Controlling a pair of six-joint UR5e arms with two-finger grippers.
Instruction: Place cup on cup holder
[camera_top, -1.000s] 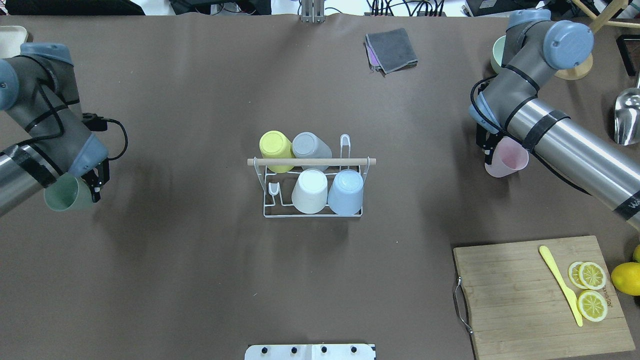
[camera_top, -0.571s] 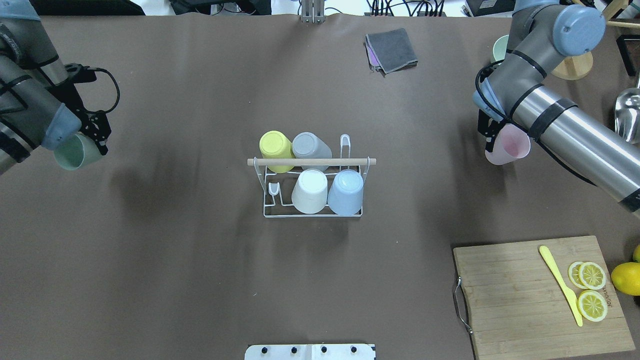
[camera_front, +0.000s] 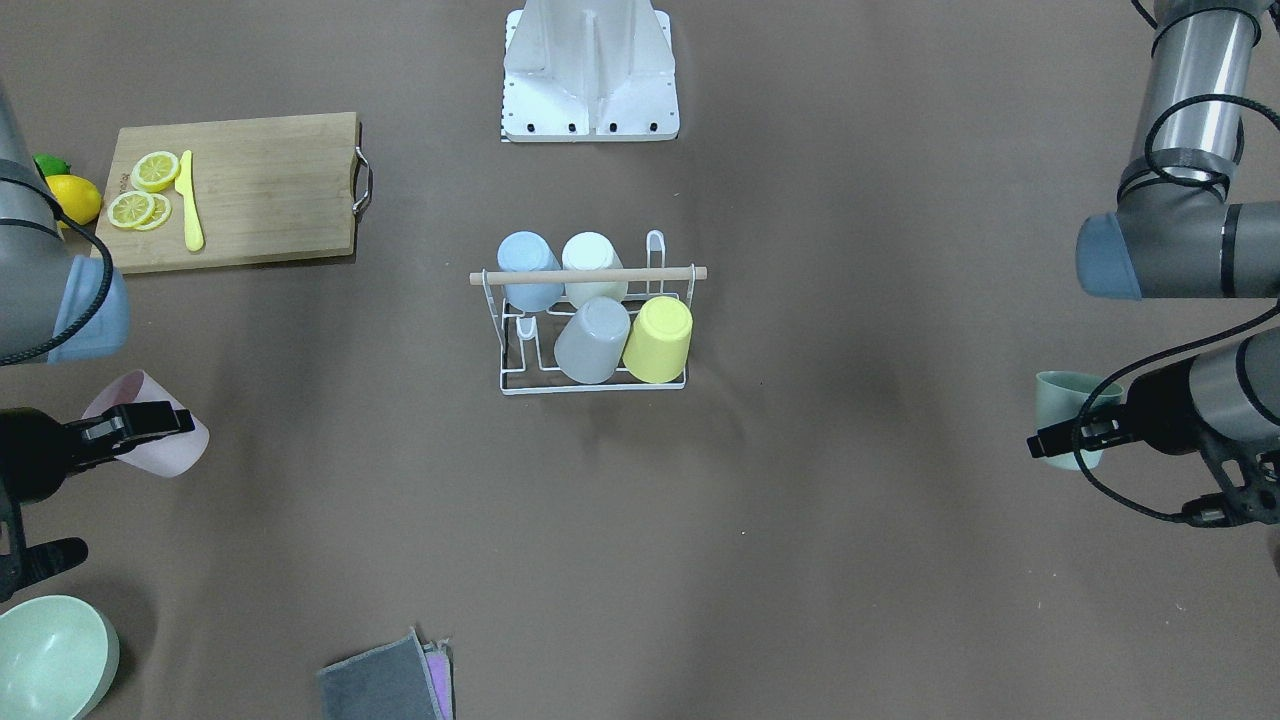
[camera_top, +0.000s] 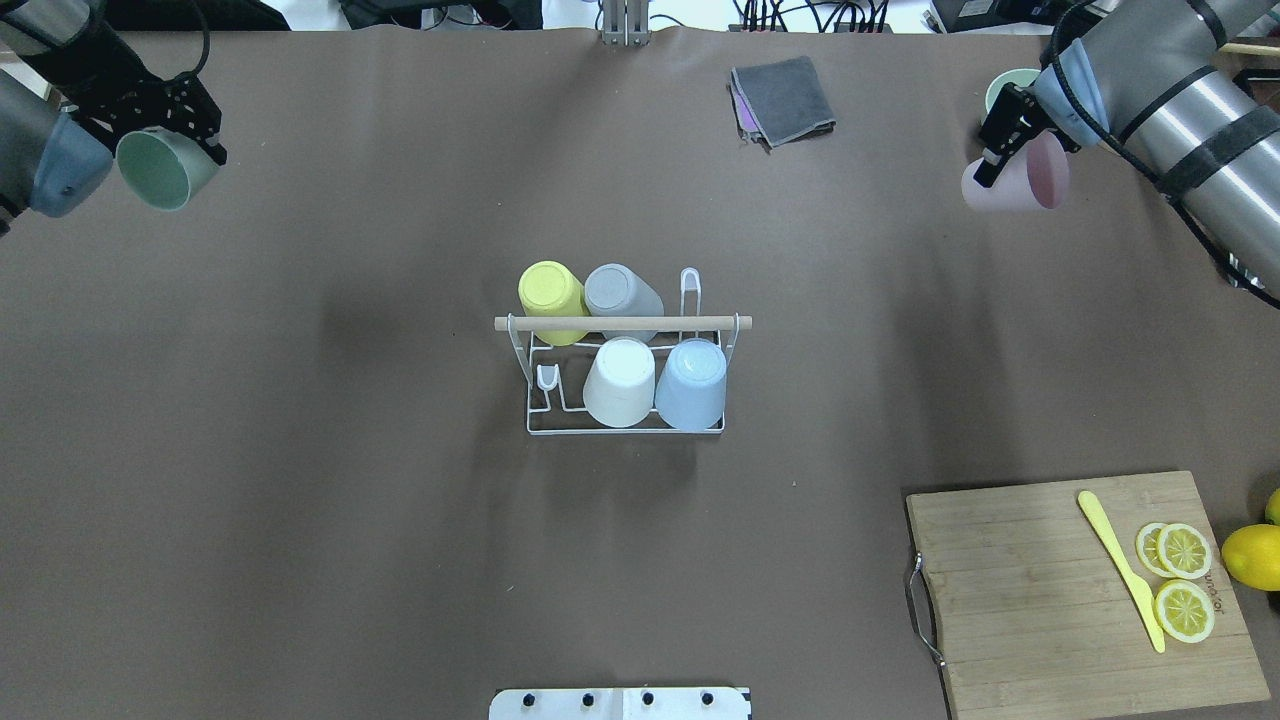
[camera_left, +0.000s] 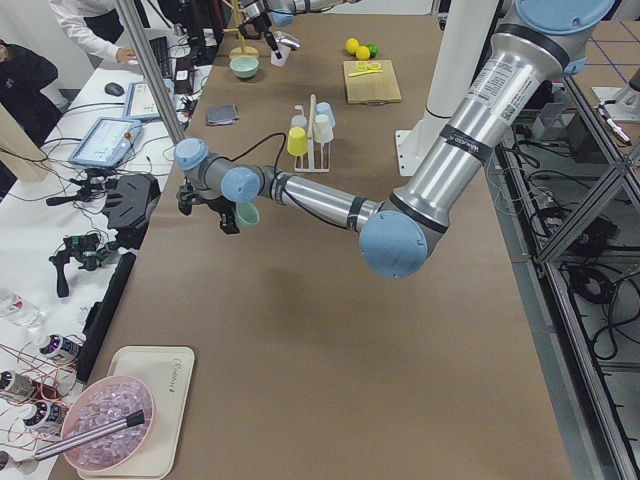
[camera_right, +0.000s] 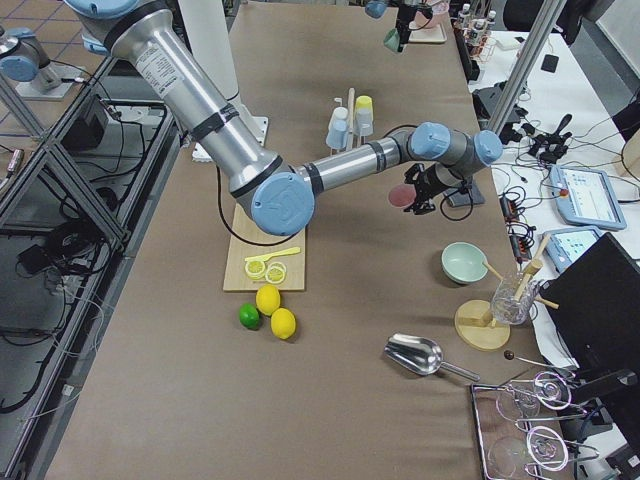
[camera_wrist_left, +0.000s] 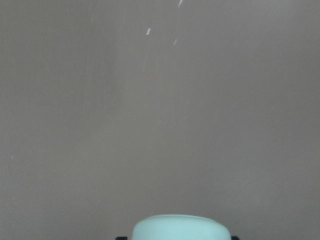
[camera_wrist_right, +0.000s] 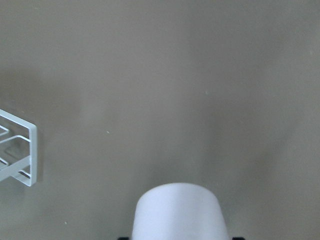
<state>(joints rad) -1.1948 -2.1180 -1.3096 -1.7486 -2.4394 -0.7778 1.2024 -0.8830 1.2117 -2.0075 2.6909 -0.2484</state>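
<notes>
The white wire cup holder (camera_top: 622, 323) with a wooden rod stands mid-table and also shows in the front view (camera_front: 588, 274). It carries upside-down yellow (camera_top: 551, 290), grey (camera_top: 620, 290), white (camera_top: 620, 382) and blue (camera_top: 692, 384) cups. My left gripper (camera_top: 178, 140) is shut on a green cup (camera_top: 160, 170), held tilted above the far left of the table. My right gripper (camera_top: 1010, 152) is shut on a pink cup (camera_top: 1010, 185), held tilted above the far right. The green cup fills the bottom of the left wrist view (camera_wrist_left: 181, 227), the pink cup the bottom of the right wrist view (camera_wrist_right: 179, 212).
A cutting board (camera_top: 1040, 600) with lemon slices (camera_top: 1184, 580) and a yellow knife (camera_top: 1120, 570) lies near right, with a lemon (camera_top: 1252, 556) beside it. A grey cloth (camera_top: 785, 100) lies at the far side. A green bowl (camera_front: 50, 655) sits at the far right.
Both arms have swung toward the far edge of the table with their cups. The green and pink cups are now higher and tilted onto their sides. The rack has not moved.
</notes>
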